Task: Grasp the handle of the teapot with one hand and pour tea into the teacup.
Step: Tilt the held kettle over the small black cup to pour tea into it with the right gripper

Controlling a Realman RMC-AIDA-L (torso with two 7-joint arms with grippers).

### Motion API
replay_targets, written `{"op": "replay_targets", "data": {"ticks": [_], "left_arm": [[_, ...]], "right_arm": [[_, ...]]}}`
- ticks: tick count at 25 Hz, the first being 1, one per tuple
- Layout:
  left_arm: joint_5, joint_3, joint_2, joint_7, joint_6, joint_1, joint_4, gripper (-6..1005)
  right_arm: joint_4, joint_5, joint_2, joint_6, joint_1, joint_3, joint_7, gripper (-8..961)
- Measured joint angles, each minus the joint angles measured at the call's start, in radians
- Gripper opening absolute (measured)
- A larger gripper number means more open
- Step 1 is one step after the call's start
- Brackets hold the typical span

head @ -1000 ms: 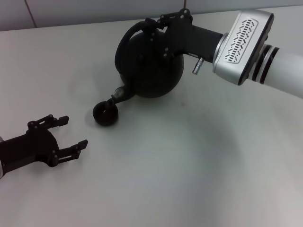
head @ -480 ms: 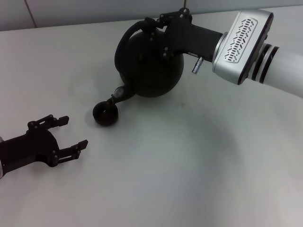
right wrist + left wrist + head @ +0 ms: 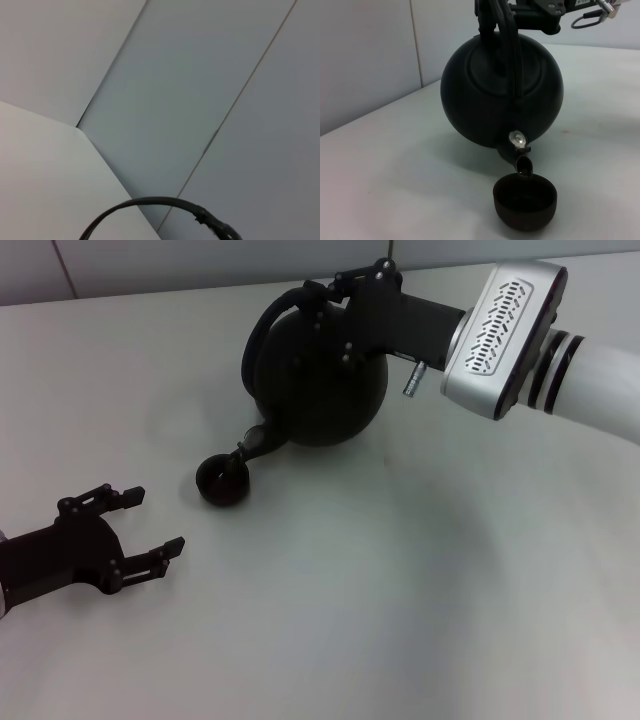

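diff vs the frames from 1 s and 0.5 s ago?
The right hand, shut on the handle, has stayed almost still, holding the teapot, spout tipped over the teacup. The teacup has stayed in place. The left hand stays open and parked.

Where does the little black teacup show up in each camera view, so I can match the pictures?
Head view: the teacup sits on the table left of centre, just under the teapot's spout.
Left wrist view: the cup is low in the picture, right of centre, directly beneath the spout tip.
Right wrist view: not in it.
Shared landmark: the teapot's spout, hanging over the cup in both views.
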Motion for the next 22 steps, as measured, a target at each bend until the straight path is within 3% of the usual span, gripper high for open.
{"op": "replay_targets", "data": {"ticks": [4, 9, 22], "left_arm": [[0.0, -0.001, 0.0, 0.0, 0.0, 0.0, -0.001, 821], [0.0, -0.001, 0.0, 0.0, 0.0, 0.001, -0.002, 821], [0.0, -0.004, 0.006, 0.001, 0.01, 0.005, 0.001, 821]], "right_arm": [[-0.021, 0.072, 0.0, 0.018, -0.005, -0.074, -0.003, 105], [-0.12, 0.217, 0.0, 0.102, -0.056, -0.266, 0.003, 104], [-0.126, 0.24, 0.0, 0.108, -0.081, -0.273, 0.041, 97]]}}
